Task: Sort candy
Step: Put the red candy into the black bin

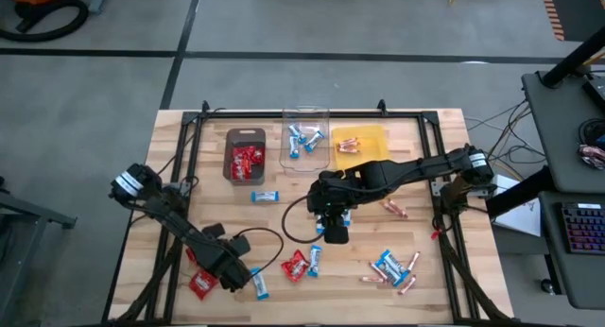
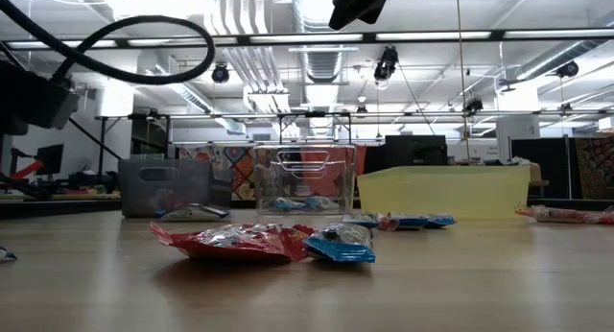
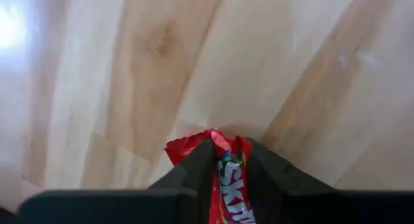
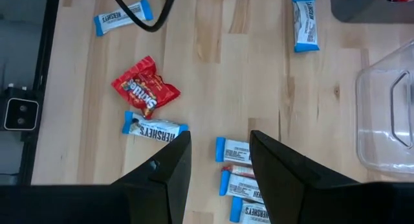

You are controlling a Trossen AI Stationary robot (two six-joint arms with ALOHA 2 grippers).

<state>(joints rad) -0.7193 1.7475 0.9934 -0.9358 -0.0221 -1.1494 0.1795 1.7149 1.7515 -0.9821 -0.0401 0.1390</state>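
Red packet (image 3: 226, 175): light, crinkly, slippery; left gripper (image 3: 226, 169) pinches its end, near the blue-and-white bar (image 1: 258, 285). Right gripper (image 4: 220, 166) spread.

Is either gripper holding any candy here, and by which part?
The left gripper pinches a red packet by one end. The right gripper is open, holding nothing.

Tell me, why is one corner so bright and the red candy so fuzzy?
In the left wrist view, light glares off the pale wooden table at one corner, and the crinkly red candy packet between the left gripper fingers sits too close to the lens to look sharp. In the low view, ceiling lights wash out white.
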